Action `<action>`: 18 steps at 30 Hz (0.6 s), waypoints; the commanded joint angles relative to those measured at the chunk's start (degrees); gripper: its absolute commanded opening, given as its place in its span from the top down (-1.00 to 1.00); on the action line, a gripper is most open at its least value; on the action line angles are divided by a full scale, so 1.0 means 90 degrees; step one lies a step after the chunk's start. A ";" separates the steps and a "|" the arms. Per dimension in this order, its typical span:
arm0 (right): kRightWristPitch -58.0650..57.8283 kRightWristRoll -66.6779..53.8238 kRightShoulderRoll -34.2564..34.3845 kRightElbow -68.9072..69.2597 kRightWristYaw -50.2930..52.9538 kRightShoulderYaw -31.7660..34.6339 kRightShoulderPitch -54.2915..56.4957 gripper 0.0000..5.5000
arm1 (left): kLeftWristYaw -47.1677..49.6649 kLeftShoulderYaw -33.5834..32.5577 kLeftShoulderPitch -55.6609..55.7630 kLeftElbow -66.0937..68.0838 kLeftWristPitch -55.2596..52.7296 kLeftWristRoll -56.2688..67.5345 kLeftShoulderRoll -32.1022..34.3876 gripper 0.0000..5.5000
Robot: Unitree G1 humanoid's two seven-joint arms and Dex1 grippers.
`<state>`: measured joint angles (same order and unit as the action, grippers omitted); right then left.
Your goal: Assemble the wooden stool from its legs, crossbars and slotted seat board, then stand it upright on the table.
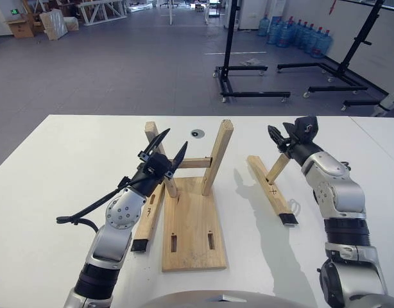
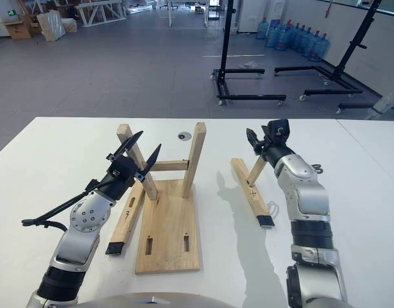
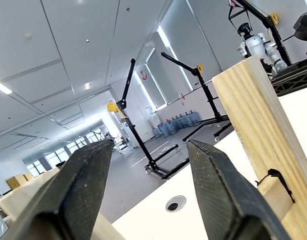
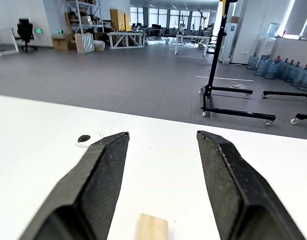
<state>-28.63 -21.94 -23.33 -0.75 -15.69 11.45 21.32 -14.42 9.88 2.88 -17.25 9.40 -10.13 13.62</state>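
The pale slotted wooden seat board lies flat; the left gripper, fingers wide, hovers by the wooden leg frame on its far end, and the right gripper, fingers likewise wide, hovers above the loose wooden leg to its right: best centre each before closing.

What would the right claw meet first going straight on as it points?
Likely nothing: the open right claw points over the bare table toward its far edge. The wooden piece sits below that line, though depth is unclear.

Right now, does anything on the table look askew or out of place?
Nothing damaged or spilled. Two legs with a crossbar stand on the board; a third leg lies flat at its left, and a fourth, its crossbar tilted up, lies apart at right.
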 commanded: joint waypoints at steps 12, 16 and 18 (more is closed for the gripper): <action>0.0575 -0.0092 -0.0367 0.0453 0.0472 0.1910 -0.0935 0.01 | 0.0124 -0.0054 -0.0208 -0.0139 -0.0017 -0.0082 0.0002 0.03; -0.0380 -0.0400 -0.0132 0.1225 -0.0049 0.1577 -0.3090 -0.24 | 0.0175 -0.0050 -0.0425 -0.0343 -0.0089 -0.0117 -0.0010 0.03; -0.1020 -0.0707 -0.0047 0.2038 -0.0320 0.1116 -0.3934 -0.32 | 0.0173 -0.0034 -0.0472 -0.0394 -0.0130 -0.0121 -0.0018 0.03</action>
<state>-32.89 -25.48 -24.68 10.93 -16.48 25.09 -9.10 -12.90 9.53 -0.77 -19.96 9.39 -10.58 13.34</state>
